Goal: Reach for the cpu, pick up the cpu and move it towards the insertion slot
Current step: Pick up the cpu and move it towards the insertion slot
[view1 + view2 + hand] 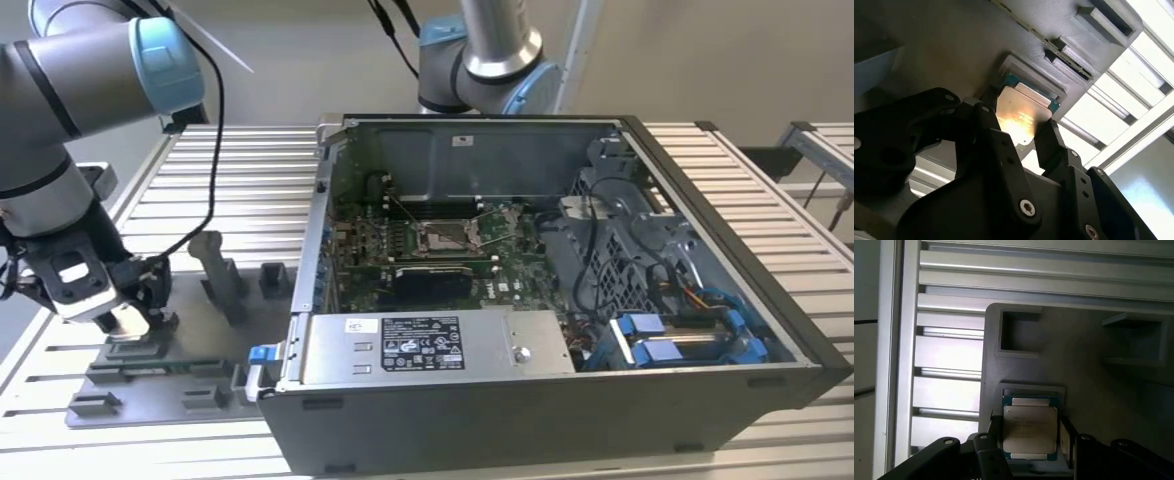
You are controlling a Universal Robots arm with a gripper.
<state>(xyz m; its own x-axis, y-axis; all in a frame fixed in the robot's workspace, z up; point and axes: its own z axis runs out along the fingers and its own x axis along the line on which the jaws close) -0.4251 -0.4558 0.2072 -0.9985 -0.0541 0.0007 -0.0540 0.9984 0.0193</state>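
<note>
The jaws of our gripper (1019,120) straddle the cpu (1030,429) at its pocket in the tray (1094,370); we cannot tell whether they clench it.

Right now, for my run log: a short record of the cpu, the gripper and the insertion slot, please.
cpu: between the gripper's jaws at a pocket of the grey tray; whether clenched, can't tell
gripper: low over the tray, around the cpu, at the exterior view's left
insertion slot: inside the open computer case, well apart from the gripper
stage: cpu not yet at the slot
</note>
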